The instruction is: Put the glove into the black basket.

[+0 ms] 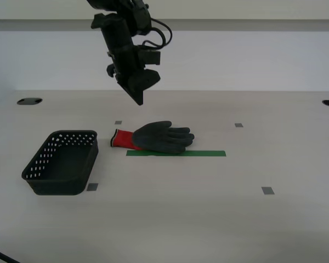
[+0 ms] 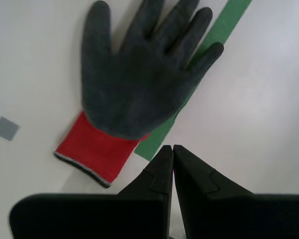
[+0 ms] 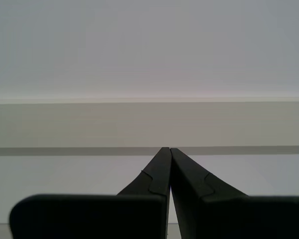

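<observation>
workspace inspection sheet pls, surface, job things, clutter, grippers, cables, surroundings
surface: pale table, a green tape strip and small grey square markers stuck on it.
job's things: glove lies flat, dark palm up, partly over the tape; black basket empty, upright, to the exterior view's left of the glove and apart from it.
clutter: nothing seen.
grippers: my second gripper hangs above the glove near its red cuff, jaws closed, holding nothing; my first gripper faces a wall, jaws closed, empty.
cables: black cable looped on the arm.
surroundings: plain light wall; dark holes at the table's far corners.
</observation>
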Tool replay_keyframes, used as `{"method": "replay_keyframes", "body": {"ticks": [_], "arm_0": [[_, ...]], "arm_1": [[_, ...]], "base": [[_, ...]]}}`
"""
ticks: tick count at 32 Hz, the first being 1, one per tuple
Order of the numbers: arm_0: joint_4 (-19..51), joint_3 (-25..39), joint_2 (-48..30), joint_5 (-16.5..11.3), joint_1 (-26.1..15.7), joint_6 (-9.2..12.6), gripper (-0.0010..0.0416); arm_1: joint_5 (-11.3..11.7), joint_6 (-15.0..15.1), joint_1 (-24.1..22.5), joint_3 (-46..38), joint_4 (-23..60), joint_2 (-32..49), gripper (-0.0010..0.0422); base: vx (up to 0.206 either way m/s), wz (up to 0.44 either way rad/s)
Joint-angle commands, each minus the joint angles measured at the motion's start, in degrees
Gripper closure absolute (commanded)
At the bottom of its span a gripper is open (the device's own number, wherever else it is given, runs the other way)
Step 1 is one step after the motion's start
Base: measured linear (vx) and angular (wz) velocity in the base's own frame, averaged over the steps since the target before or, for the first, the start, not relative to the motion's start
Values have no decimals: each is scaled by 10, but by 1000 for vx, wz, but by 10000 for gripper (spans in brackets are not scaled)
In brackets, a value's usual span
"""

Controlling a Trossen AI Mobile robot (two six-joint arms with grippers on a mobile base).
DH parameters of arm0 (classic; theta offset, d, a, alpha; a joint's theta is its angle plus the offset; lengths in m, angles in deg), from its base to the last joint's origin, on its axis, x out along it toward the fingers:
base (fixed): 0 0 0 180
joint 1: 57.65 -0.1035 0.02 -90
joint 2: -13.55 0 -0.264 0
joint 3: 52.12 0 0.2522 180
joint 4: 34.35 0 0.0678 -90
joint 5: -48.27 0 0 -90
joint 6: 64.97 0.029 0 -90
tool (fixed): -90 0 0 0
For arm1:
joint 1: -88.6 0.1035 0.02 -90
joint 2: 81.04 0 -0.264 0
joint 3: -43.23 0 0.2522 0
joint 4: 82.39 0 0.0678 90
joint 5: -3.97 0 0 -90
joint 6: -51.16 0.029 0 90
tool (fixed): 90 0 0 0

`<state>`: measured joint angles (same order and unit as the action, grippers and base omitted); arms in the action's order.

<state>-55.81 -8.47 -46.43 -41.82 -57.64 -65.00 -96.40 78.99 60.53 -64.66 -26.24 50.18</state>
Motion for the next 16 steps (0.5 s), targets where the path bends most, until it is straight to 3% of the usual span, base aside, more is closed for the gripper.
{"method": "replay_keyframes", "body": {"ticks": [1, 5, 9, 16], "arm_0": [[-1, 1, 0, 1, 0, 0, 405], [-1, 1, 0, 1, 0, 0, 405], [1, 1, 0, 1, 0, 0, 405], [2, 1, 0, 1, 0, 0, 405]], "arm_1": [[0, -1, -15, -1, -3, 28, 412], [0, -15, -31, -1, -26, 67, 412], [-1, -49, -40, -6, -58, 101, 412], [-1, -84, -42, -46, -74, 110, 395]], "base": [[0, 0], [0, 0], [0, 0], [0, 0]]}}
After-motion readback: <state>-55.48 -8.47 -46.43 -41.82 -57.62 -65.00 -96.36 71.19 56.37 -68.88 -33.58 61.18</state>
